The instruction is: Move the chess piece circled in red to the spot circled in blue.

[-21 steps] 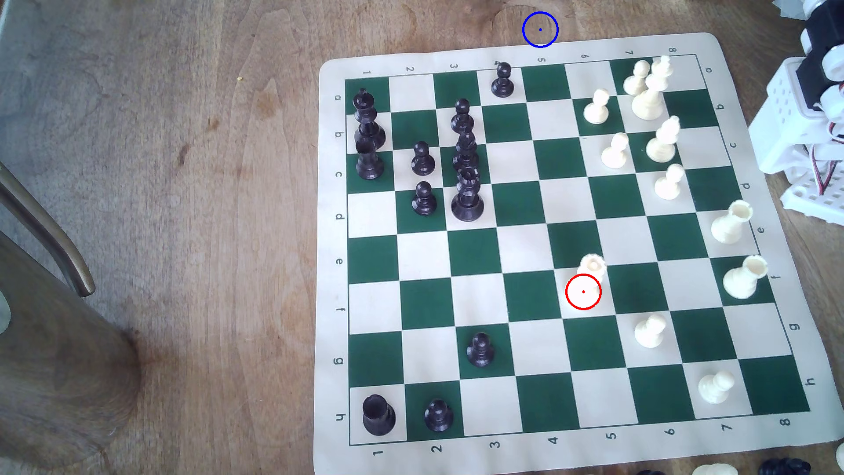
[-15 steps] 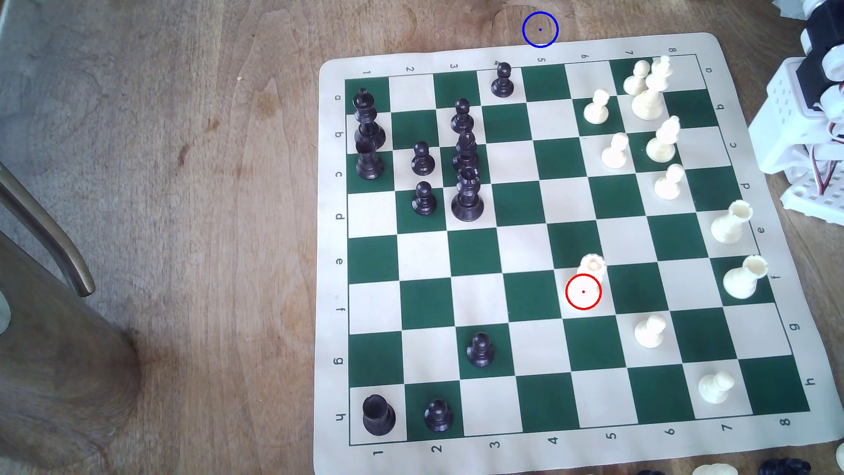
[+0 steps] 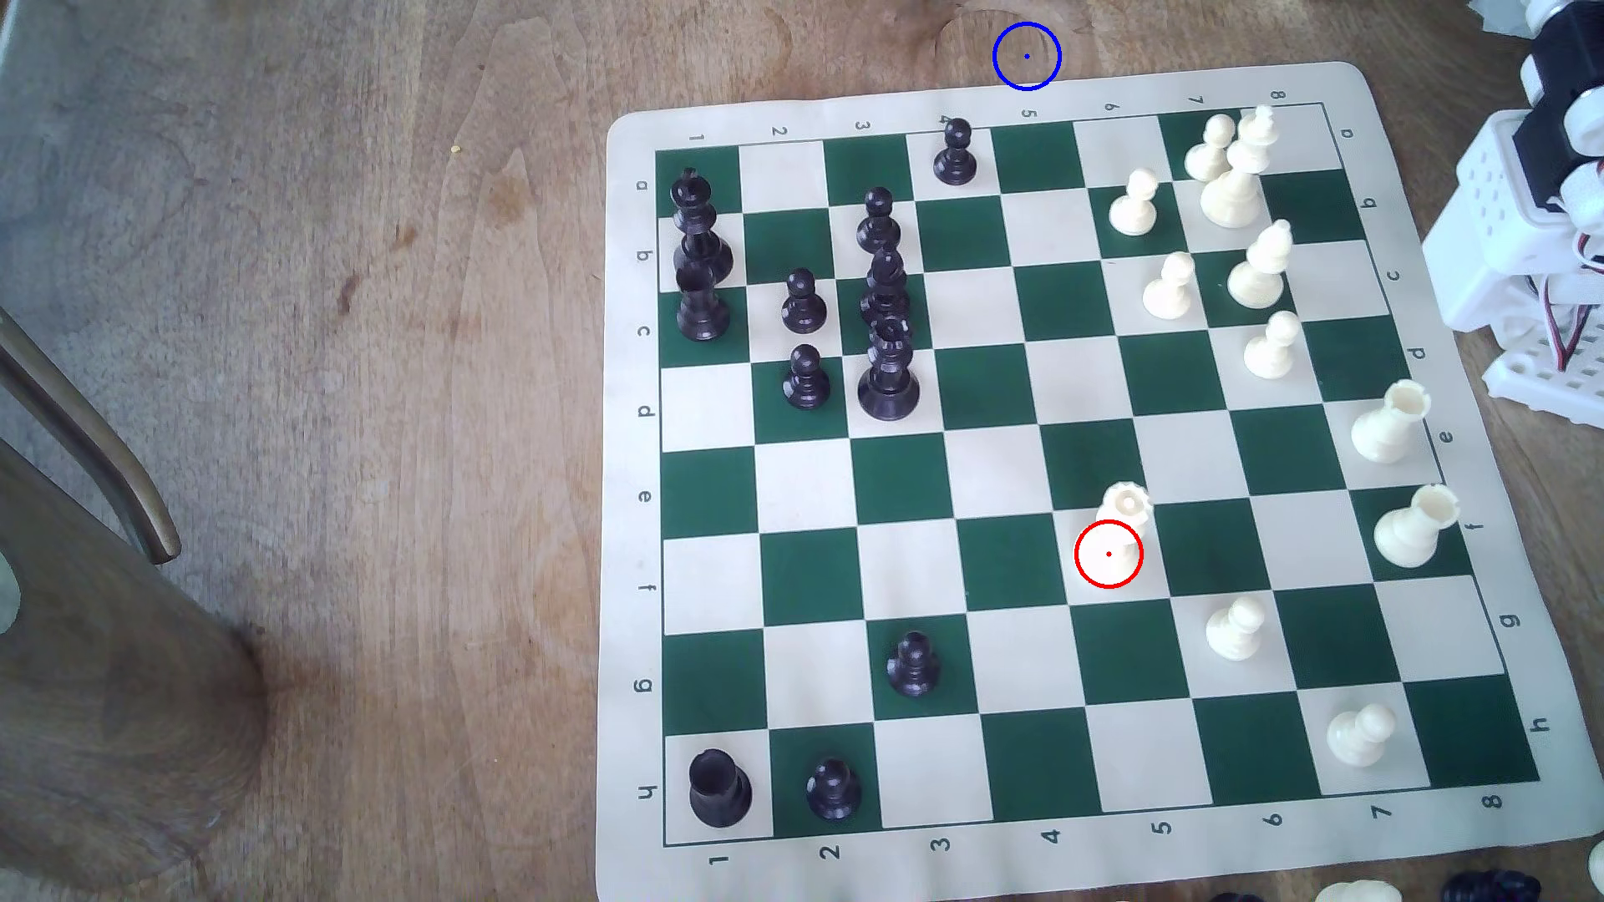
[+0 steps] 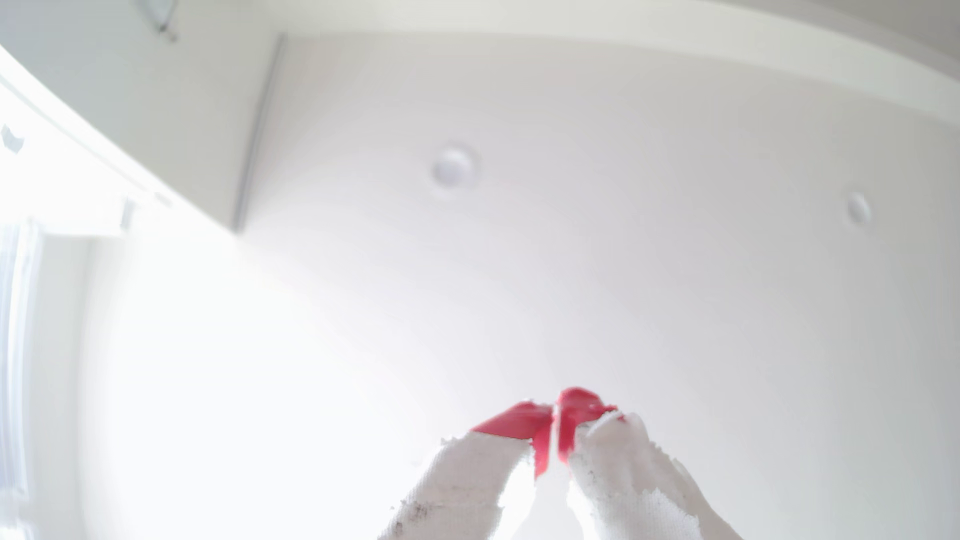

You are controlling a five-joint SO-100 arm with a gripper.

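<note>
The cream piece with the notched crown top [image 3: 1126,513] stands upright near the middle right of the green and cream chess mat [image 3: 1423,147], with the red drawn circle over its base. The blue-circled spot [image 3: 1027,56] is bare brown wood just beyond the mat's far edge, with nothing on it. The arm's white base [image 3: 1528,251] sits off the mat at the exterior view's right, far from the piece. In the wrist view the gripper [image 4: 555,415] points up at a white ceiling, its red-tipped white-wrapped fingers [image 4: 519,420] pressed together with nothing between them.
Black pieces [image 3: 888,373] cluster at the mat's far left, with a few near its front. Cream pawns and tall pieces [image 3: 1232,186] crowd the far right. Two cream cup-topped pieces [image 3: 1389,425] stand at the right edge. A curved metal rod [image 3: 113,659] rises at the left.
</note>
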